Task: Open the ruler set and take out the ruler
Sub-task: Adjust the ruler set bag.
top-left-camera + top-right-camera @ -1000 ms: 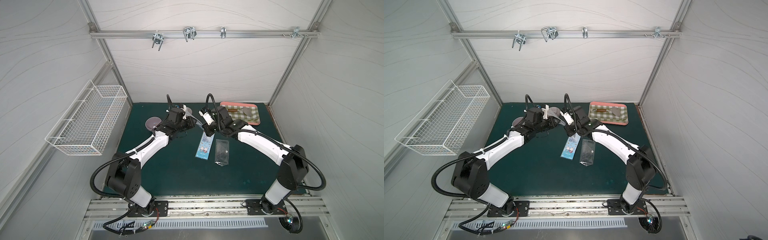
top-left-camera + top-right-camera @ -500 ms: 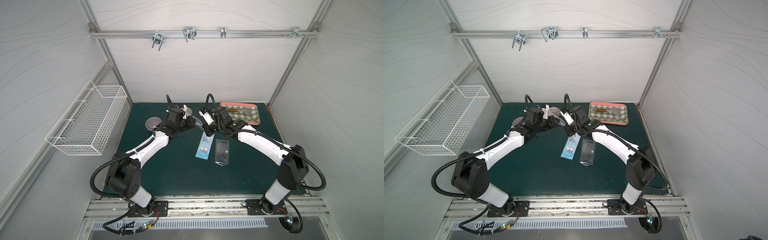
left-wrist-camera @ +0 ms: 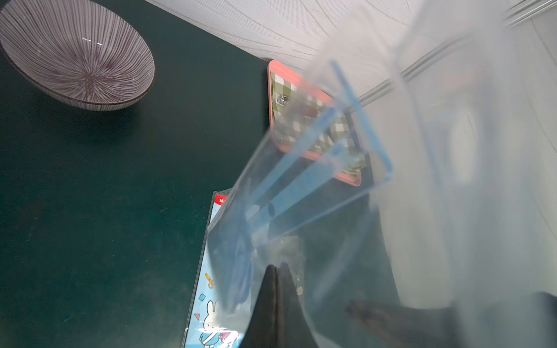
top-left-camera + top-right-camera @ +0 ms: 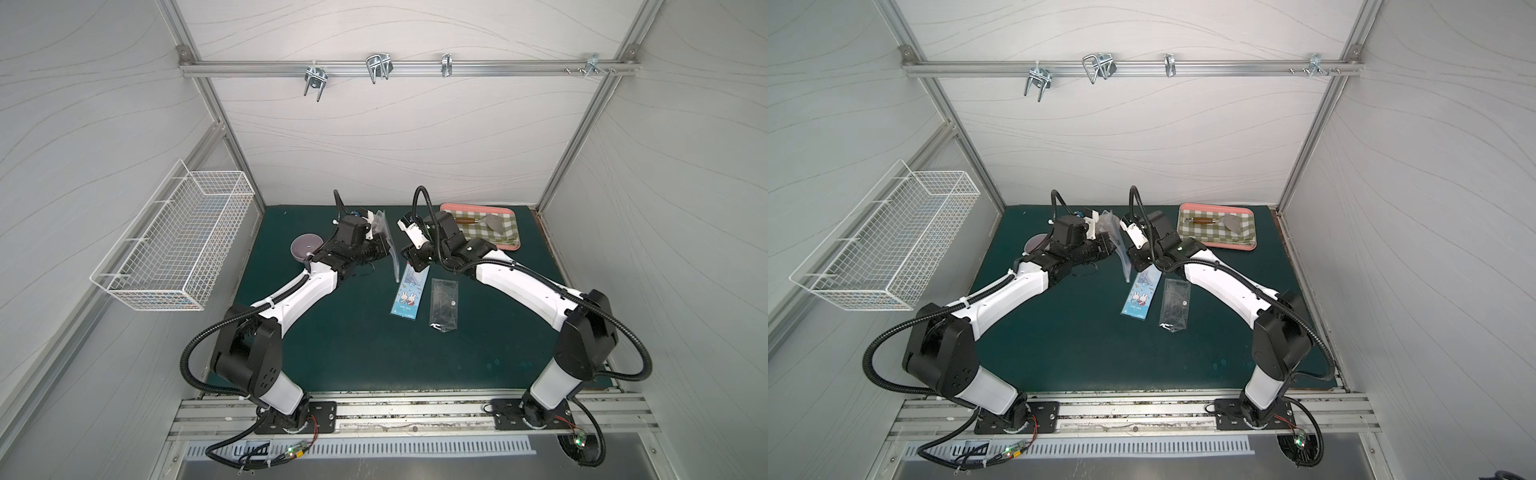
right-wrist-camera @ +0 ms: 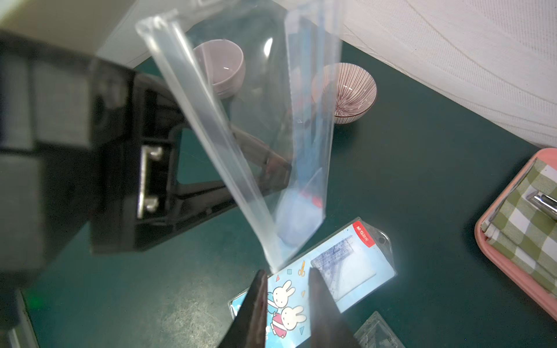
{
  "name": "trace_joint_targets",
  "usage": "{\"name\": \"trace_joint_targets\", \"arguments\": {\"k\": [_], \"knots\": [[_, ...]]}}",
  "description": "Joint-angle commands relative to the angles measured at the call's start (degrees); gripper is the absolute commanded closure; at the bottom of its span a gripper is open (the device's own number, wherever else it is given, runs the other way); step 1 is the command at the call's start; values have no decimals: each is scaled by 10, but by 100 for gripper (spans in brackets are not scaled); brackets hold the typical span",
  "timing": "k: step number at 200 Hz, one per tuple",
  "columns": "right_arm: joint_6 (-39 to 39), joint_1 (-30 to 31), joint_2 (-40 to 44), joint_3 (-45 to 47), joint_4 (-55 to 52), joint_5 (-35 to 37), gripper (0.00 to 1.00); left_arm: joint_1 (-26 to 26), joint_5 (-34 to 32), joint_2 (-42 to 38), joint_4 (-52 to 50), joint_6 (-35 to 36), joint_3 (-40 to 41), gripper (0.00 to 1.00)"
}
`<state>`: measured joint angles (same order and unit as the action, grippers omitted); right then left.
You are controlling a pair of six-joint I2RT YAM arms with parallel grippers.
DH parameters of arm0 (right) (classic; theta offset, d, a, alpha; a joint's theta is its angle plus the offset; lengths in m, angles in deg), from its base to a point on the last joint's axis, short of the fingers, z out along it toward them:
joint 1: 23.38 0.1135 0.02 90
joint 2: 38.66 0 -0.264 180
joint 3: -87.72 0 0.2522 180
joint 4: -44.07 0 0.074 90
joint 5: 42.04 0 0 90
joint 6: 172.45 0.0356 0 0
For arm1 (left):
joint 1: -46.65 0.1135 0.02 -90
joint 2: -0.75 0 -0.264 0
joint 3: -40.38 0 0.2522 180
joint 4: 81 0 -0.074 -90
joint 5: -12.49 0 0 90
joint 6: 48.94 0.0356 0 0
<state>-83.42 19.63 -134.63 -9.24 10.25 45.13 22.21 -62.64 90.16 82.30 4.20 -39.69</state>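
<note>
**Clear pouch held up over far-centre mat, left arm gripping**

- Left gripper: jaws closed on the clear pouch, pinching its plastic wall. The pouch hangs clear of the green mat, tilted, between the two wrists.
- Pouch contents: flat blue-edged transparent pieces, seen through the plastic in the left wrist view. Too blurred to tell which one is the ruler.
- Right gripper: jaws parted, with a gap between the fingers. The pouch's lower corner sits right at their tips; contact cannot be told. Nothing is clamped.
- Rabbit-printed ruler pack: lies flat on the mat at centre, just nearer than the grippers. It has a red label at its far end, and a graduated clear piece shows through its sleeve in the right wrist view.
- Clear flat sleeve: lies flat just right of the rabbit pack, apart from it.
- Pink tray: far right, with a green checked cloth inside it.
- Striped bowl and lilac bowl: far left, behind the left wrist.
</note>
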Motion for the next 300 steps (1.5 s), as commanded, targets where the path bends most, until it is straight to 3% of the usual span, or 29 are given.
{"name": "trace_joint_targets", "arguments": {"k": [1, 107, 187, 300], "knots": [[2, -2, -11, -19, 12, -14, 69, -3, 4, -4, 21, -5, -12, 100], [23, 16, -27, -19, 36, -31, 66, -3, 2, -2, 21, -10, -23, 100], [16, 22, -38, -22, 34, 22, 69, -2, 4, -12, 15, -7, -23, 100], [9, 17, -38, -27, 33, 37, 69, -3, 9, -14, 12, -1, -22, 100]]}}
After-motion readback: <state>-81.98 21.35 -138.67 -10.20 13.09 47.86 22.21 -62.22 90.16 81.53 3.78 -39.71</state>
